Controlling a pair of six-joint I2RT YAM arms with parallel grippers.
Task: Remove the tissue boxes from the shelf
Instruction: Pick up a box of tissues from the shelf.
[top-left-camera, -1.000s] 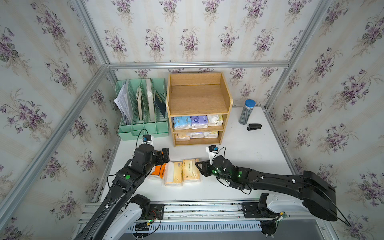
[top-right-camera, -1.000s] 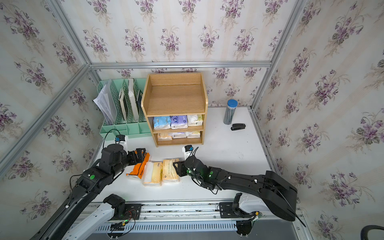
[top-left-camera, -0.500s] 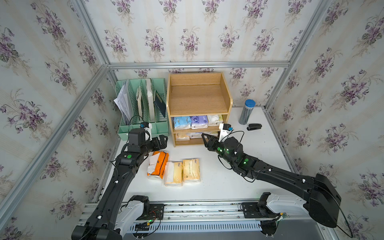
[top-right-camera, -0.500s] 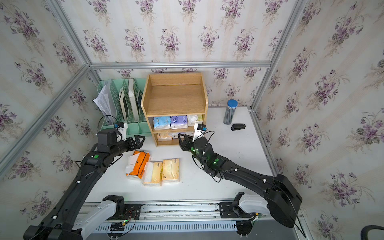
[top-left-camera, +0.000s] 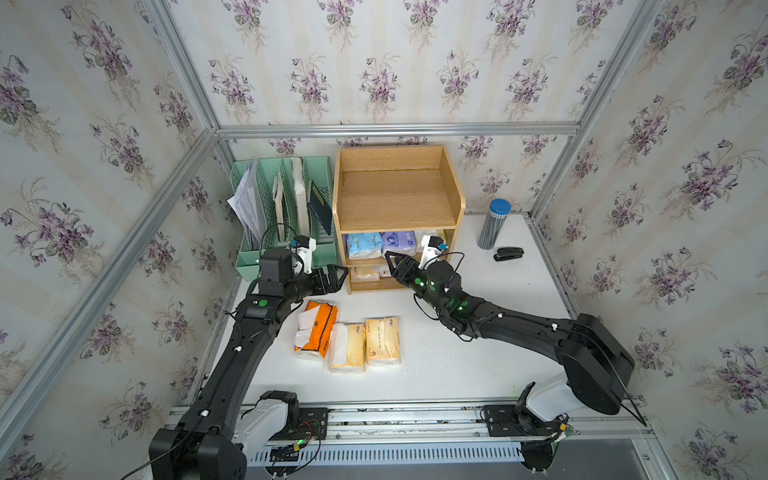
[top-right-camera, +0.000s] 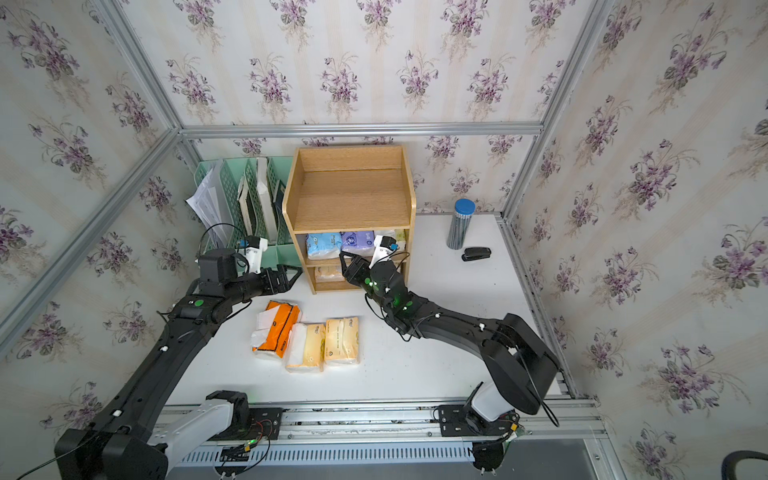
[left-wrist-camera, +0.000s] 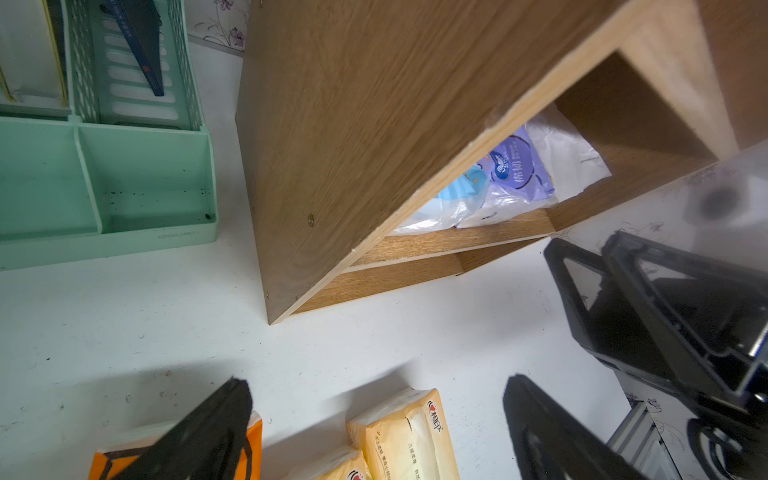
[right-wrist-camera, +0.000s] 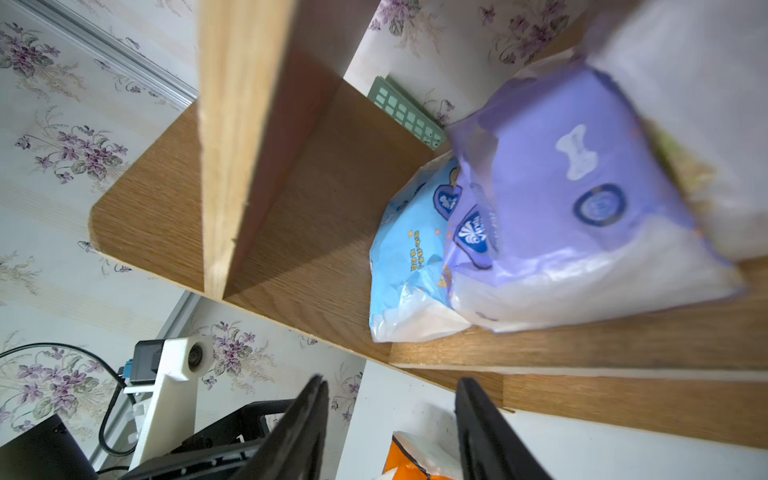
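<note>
We judge purple plastic-wrapped tissue pack (right-wrist-camera: 573, 208) on wooden shelf (right-wrist-camera: 324, 208) soft, slippery | pinch front end | left gripper (left-wrist-camera: 378, 380) wide, right gripper (right-wrist-camera: 390, 382) half-spread, both empty

Purple-flowered wallpaper walls (top-left-camera: 374, 62), aluminium frame rails (top-left-camera: 395, 129), white tabletop (top-left-camera: 457, 370), even light

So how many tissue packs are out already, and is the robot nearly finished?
Not nearly. Three lie on the table: the orange pack and two cream-yellow packs. Nothing is held; the left gripper and right gripper are open at the shelf front. To go: the light blue pack, purple pack and a white pack on the middle tier, plus the bottom-tier packs.
</note>
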